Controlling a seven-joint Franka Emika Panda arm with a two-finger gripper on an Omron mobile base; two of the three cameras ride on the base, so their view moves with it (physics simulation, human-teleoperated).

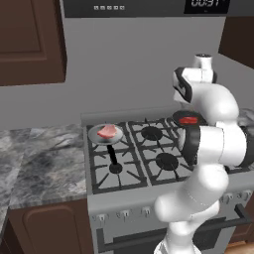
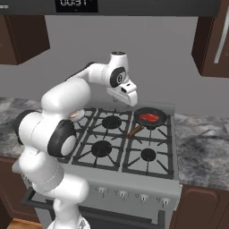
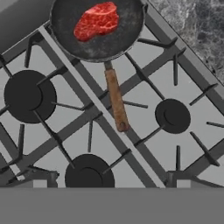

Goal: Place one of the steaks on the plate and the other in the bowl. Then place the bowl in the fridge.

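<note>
One deep red steak (image 3: pixel 97 20) lies in a dark pan (image 3: pixel 65 26) with a wooden handle (image 3: pixel 116 100) on the stove's back right burner. The same steak (image 2: pixel 150 117) and pan show in the right base view. A second, pinkish steak (image 1: pixel 107 131) rests in a grey pan (image 1: pixel 93 135) with a black handle on the back left burner. My gripper (image 2: pixel 129 99) hangs above the middle of the stove, left of the dark pan and apart from it. Its tips stand wide apart at the bottom of the hand view, gripper (image 3: pixel 111 183) open and holding nothing. The plate, bowl and fridge are out of view.
The grey gas stove (image 1: pixel 149 163) has black grates and a knob row along its front. Marbled grey counter (image 1: pixel 39 163) runs on both sides of it. Dark wood cabinets (image 1: pixel 30 39) hang above, and a microwave's underside (image 2: pixel 76 4) sits over the stove.
</note>
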